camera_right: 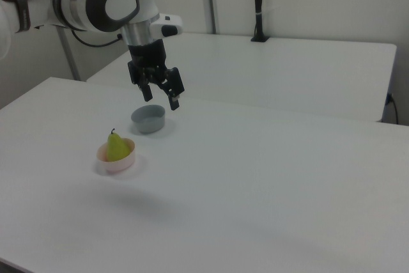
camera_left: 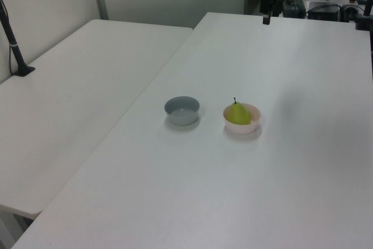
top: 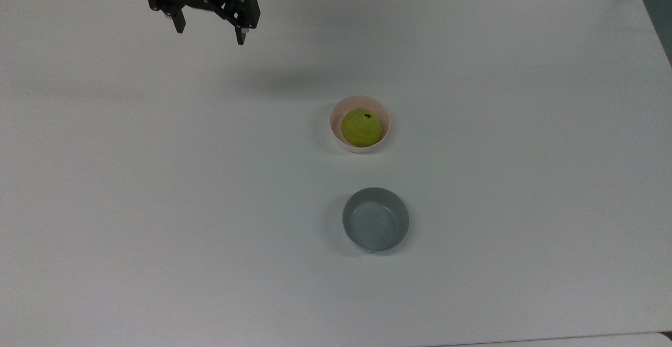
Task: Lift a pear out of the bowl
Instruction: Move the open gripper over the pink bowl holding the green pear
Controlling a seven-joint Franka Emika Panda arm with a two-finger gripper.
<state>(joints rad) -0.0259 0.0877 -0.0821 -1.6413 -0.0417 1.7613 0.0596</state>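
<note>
A yellow-green pear with a dark stem stands upright in a small pale pink bowl near the middle of the white table. My black gripper hangs open and empty, high above the table. In the top view it sits at the upper left, far from the bowl. In the right view it hovers above and to the right of the pear.
An empty grey bowl stands close to the pink one. A second white table adjoins this one. A black post stands on the far table.
</note>
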